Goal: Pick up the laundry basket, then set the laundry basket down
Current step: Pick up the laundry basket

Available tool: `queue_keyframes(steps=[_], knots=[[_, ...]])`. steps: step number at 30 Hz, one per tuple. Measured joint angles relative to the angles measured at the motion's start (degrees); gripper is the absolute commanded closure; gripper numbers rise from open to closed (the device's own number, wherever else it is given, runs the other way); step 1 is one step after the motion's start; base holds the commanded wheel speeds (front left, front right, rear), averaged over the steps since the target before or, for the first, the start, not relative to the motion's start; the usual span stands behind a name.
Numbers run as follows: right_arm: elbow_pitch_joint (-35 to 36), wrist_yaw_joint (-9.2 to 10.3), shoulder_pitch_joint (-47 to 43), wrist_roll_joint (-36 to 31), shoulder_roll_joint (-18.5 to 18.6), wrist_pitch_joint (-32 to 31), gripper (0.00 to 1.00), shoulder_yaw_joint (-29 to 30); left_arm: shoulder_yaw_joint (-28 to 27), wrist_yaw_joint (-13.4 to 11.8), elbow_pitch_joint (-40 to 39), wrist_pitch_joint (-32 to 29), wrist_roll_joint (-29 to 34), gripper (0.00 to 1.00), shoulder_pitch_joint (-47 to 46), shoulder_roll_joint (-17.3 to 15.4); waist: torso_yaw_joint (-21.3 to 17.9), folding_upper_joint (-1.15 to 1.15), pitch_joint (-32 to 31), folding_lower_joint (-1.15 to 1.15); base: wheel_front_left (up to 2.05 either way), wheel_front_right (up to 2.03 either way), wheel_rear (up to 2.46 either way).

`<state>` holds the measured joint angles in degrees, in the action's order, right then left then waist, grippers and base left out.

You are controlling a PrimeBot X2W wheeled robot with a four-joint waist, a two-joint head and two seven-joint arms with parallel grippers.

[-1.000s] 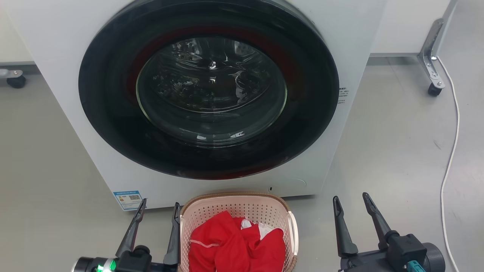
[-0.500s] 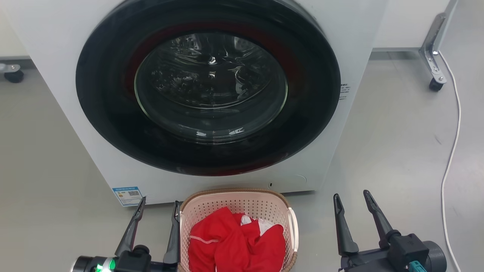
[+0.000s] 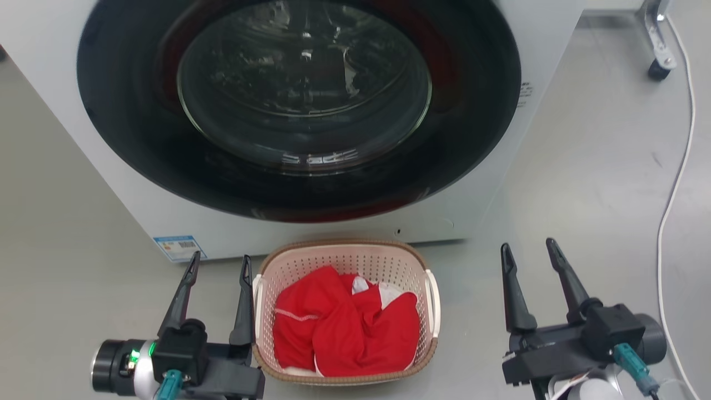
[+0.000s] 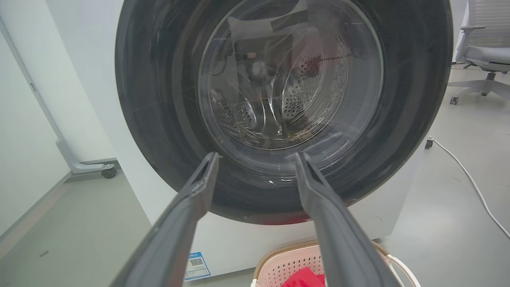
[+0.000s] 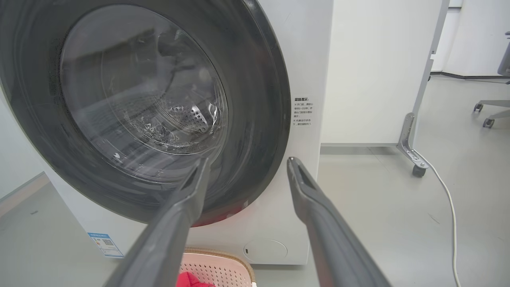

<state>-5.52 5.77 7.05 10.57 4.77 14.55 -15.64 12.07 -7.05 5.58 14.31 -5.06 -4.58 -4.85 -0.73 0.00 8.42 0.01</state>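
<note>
The grey floor (image 3: 583, 183) runs under everything. On it stands a white front-loading washing machine (image 3: 300, 111), its round dark door closed and the steel drum visible through the glass.

The laundry basket (image 3: 344, 264) sits on the floor directly in front of the machine, close to its base and below the door. It is upright, with its brown woven-look rim facing up. Crumpled red clothing (image 3: 344, 328) with a little white cloth showing lies inside and covers most of the bottom.

The left tool (image 3: 220, 258) is at the basket's left side with its two dark fingers spread apart and nothing between them. Its inner finger lies right along the white left handle (image 3: 257, 294); it may be touching it, though the head view does not settle that. The right tool (image 3: 528, 245) is well clear of the white right handle (image 3: 435, 303), over bare floor, its fingers likewise apart and empty.

A white cable (image 3: 675, 189) trails along the floor at the far right. A small blue label (image 3: 179, 247) is stuck to the machine's lower left corner, and a black caster (image 3: 658, 69) stands near the cable's upper end.
</note>
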Motion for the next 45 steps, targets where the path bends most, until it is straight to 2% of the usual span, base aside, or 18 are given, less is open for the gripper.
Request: queue_keyframes(steps=[15, 28, 45], knots=[[-11.5, -1.79, 11.6, 2.5, 0.0, 0.2, 0.00, 2.7, -0.3, 1.5, 12.4, -1.1, -2.7, 0.00, -9.9, 1.2, -0.2, 0.00, 12.1, 0.01, 0.00, 0.00, 0.00], [-21.3, -2.08, 21.6, 3.9, -0.6, 0.2, 0.00, 2.4, -0.1, 2.0, 23.4, -2.9, -4.7, 0.00, -18.4, 1.8, -0.1, 0.01, 23.1, 0.01, 0.00, 0.00, 0.00], [-26.9, -2.76, 33.3, 4.1, -0.8, 0.2, 0.00, 0.4, -2.0, 1.4, 31.2, -2.8, -6.0, 0.00, -30.7, 2.4, 1.4, 0.00, 37.7, 0.01, 0.00, 0.00, 0.00]])
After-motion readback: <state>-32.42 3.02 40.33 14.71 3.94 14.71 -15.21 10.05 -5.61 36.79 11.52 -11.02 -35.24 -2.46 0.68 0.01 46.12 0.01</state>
